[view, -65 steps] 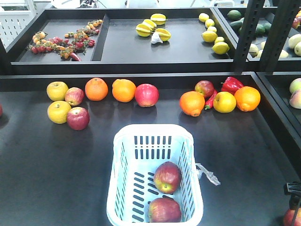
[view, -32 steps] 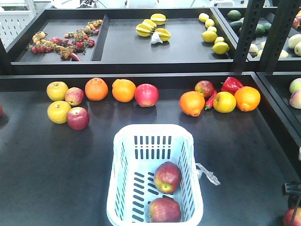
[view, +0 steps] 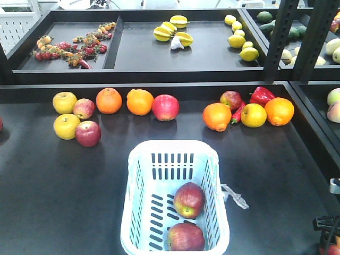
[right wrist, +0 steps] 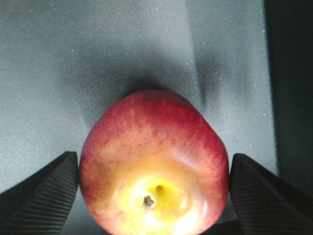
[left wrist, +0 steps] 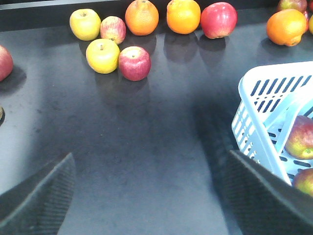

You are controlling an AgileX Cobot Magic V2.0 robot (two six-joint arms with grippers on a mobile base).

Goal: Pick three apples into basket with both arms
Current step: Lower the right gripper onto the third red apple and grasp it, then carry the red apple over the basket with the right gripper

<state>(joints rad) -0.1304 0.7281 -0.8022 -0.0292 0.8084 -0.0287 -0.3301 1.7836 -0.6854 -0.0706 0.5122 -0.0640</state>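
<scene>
While two apples [view: 188,200] already lay in the basket [view: 175,147], your right hand [right wrist: 154,196] was clamped on the third apple [right wrist: 154,183] at the table's [view: 64,196] right edge; your left hand [left wrist: 146,196] hung apart, empty.

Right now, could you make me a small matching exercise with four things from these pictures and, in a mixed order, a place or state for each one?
Things:
1. basket
2. right claw
3. left claw
4. star fruits

Places or states:
A. open above bare tabletop, holding nothing
B. on the upper shelf at the back
C. holds two red apples
D. a red apple sits between its fingers

Pairs: 1-C, 2-D, 3-A, 4-B
</scene>
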